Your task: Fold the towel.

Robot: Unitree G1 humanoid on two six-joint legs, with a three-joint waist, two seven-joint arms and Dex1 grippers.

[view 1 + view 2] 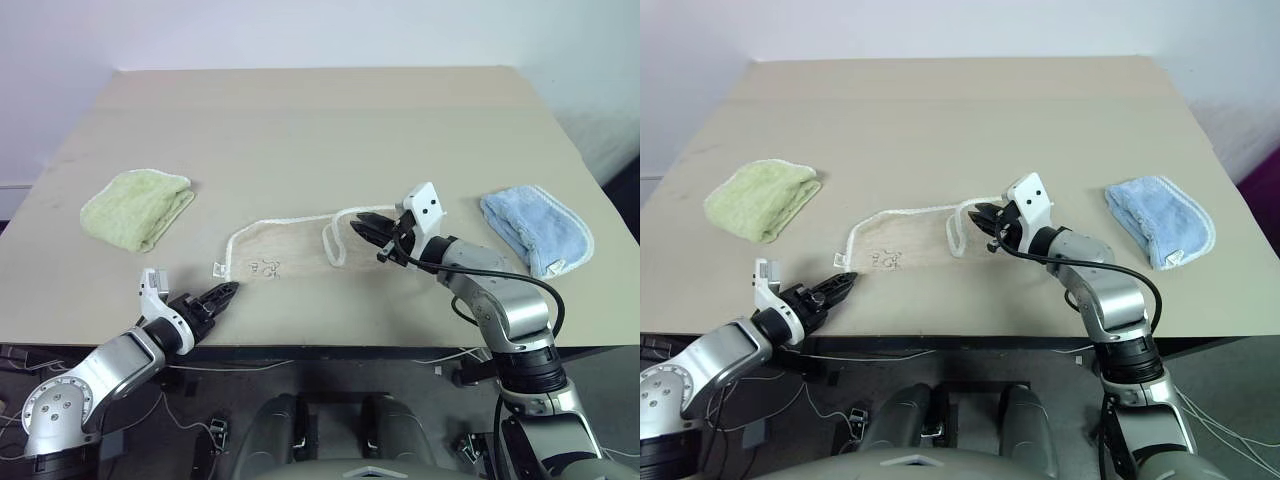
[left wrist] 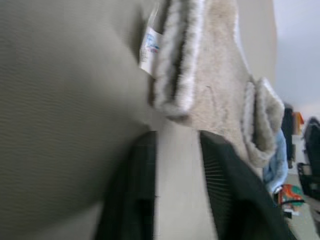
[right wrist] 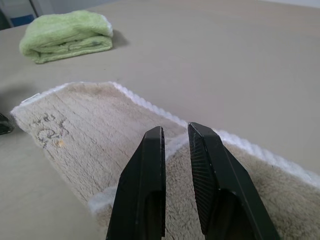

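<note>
Towel (image 1: 290, 247) — table (image 1: 320, 130) centre, right end folded over. Right gripper (image 1: 372, 232) nearly closed, empty, above that flap. Left gripper (image 1: 222, 295) parted, empty, beside tag corner. Step: mid-fold — next likely needs grasping left corner.

One beige towel (image 1: 285, 245), one green cloth (image 1: 137, 206), one blue cloth (image 1: 537, 227), one table (image 1: 320, 120), two end effectors, left (image 1: 228, 291), right (image 1: 362, 229)

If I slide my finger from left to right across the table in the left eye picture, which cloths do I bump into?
Small folded light-green terry towel → large beige terry towel with white corded edging, lying flat with its right end turned over → small light-blue terry towel with a white edge.
</note>
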